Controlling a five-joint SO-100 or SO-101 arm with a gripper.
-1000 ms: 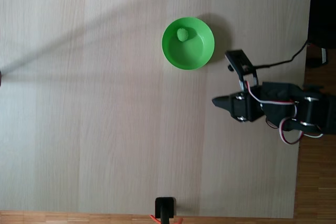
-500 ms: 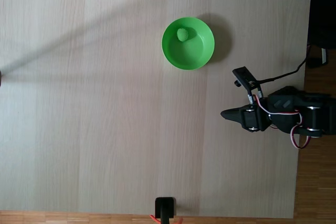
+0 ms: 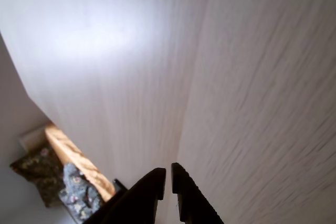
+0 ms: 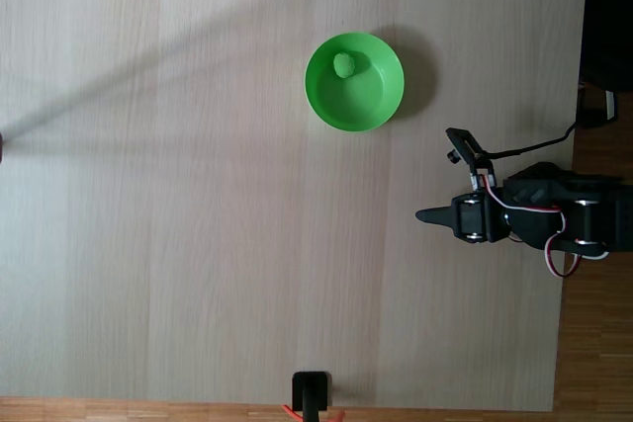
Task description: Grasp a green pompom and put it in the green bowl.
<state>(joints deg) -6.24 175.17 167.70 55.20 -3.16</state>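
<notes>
In the fixed view the green bowl (image 4: pixel 355 82) stands on the pale wooden table, upper middle. The green pompom (image 4: pixel 343 64) lies inside it, near its upper left wall. My gripper (image 4: pixel 422 215) is at the right side of the table, well below and right of the bowl, pointing left. Its black fingers (image 3: pixel 155 183) are together in the wrist view, with nothing between them, over bare tabletop (image 3: pixel 210 77).
A black stand (image 4: pixel 312 391) sits at the table's bottom edge in the fixed view. The arm's body and cables (image 4: pixel 554 219) lie at the right edge. The wrist view shows the table edge (image 3: pixel 73 156) and patterned cloth (image 3: pixel 63 187) at lower left.
The arm has pulled back to the right and downward, away from the bowl, and folded in. The pompom stays in the bowl.
</notes>
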